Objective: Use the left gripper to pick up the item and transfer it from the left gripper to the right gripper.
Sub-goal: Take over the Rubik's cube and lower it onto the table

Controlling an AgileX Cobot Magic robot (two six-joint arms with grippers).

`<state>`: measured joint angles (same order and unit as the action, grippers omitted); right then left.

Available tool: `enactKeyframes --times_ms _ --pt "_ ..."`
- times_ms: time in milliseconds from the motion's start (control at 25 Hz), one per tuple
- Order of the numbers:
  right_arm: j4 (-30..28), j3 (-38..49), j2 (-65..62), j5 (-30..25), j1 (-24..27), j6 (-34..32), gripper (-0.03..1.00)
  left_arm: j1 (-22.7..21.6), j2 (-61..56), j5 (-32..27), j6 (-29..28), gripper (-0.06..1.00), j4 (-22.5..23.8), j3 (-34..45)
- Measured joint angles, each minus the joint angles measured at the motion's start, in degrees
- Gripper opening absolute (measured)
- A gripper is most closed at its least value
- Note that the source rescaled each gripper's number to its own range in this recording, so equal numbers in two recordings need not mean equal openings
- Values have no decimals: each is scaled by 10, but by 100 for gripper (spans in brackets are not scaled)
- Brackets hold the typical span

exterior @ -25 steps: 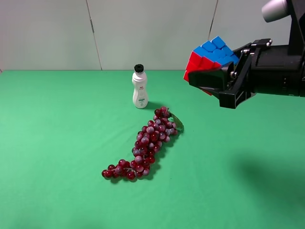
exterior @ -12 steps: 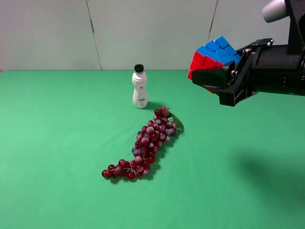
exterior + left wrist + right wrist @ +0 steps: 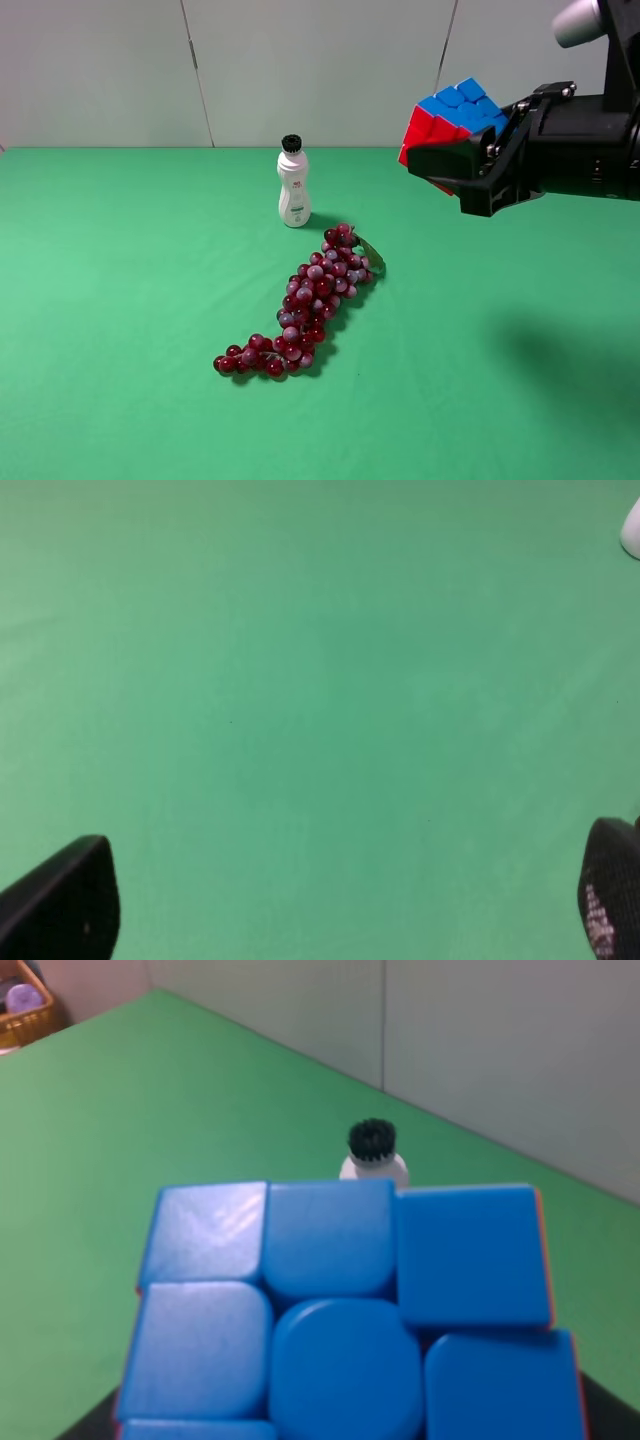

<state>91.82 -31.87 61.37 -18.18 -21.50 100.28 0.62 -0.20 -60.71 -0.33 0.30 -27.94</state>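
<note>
Right gripper (image 3: 440,150) holds a puzzle cube (image 3: 455,108) in the air; left gripper (image 3: 340,900) is open.
The cube, blue face up and red face leftward, is clamped in the right gripper, raised above the far right of the green table (image 3: 120,300). One finger is hidden, probably behind the cube. A white bottle (image 3: 293,190) stands far centre, with red grapes (image 3: 310,300) lying nearer. The left gripper's fingertips (image 3: 65,905) are spread wide above the table.

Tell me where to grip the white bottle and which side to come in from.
Probably the narrowed waist of the white bottle, just below its black cap. It stands upright, so come in level from the side, from its left in the high view, since the grape bunch lies close on its front right.
</note>
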Motion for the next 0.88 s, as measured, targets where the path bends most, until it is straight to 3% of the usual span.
enactKeyframes --times_ms 200,400,600,880 --pt "-58 10 0 37 0 -106 0 0 0 0 0 79 0 0" --pt "-159 22 20 76 0 -239 0 0 0 0 0 79 1 0" --pt "-252 22 75 79 0 -356 0 0 0 0 0 79 1 0" --pt "-323 22 168 97 3 -447 0 0 0 0 0 79 2 0"
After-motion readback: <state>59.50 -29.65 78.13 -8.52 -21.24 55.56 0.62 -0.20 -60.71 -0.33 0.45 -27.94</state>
